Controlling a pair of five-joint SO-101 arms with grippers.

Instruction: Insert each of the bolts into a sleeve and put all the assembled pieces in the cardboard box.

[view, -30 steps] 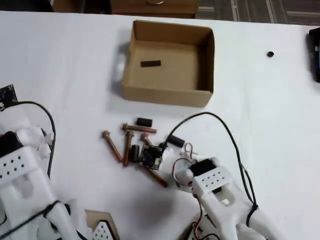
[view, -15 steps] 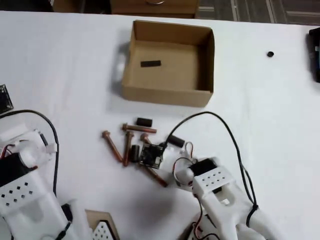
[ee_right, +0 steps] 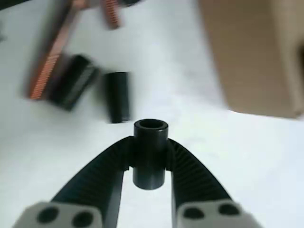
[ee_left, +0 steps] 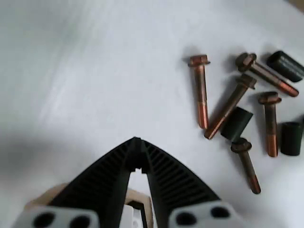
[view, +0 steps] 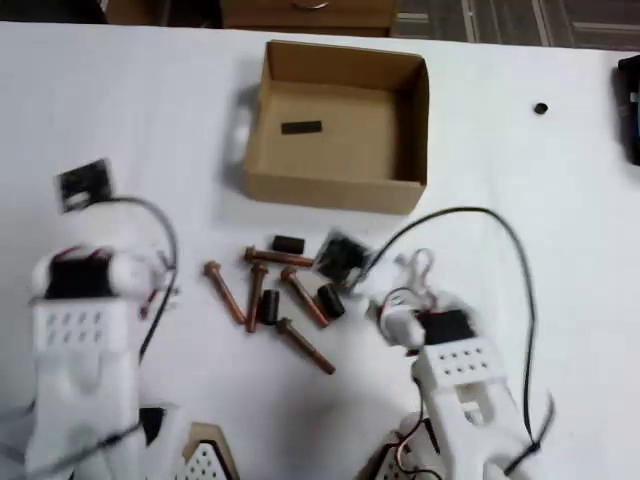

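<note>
Several copper bolts (view: 258, 295) (ee_left: 200, 90) and black sleeves (view: 288, 243) (ee_left: 236, 124) lie scattered on the white table in front of the cardboard box (view: 335, 190) (ee_right: 256, 52). My right gripper (ee_right: 150, 142) is shut on an upright black sleeve (ee_right: 150, 154), just to the side of the pile; two more sleeves (ee_right: 117, 96) lie beyond it. In the high view the right arm (view: 450, 360) stands right of the pile. My left gripper (ee_left: 137, 145) is shut on nothing, over bare table left of the bolts. The left arm (view: 80, 320) is at the table's left.
A small black piece (view: 301, 127) lies inside the box. A small black object (view: 541, 108) sits at the far right of the table, and a dark device (view: 630, 95) is at the right edge. Cables (view: 500, 240) trail from both arms.
The right arm's wrist has moved off the pile toward the box, uncovering two bolts. The left arm has swung up from the near left corner toward the bolts.
</note>
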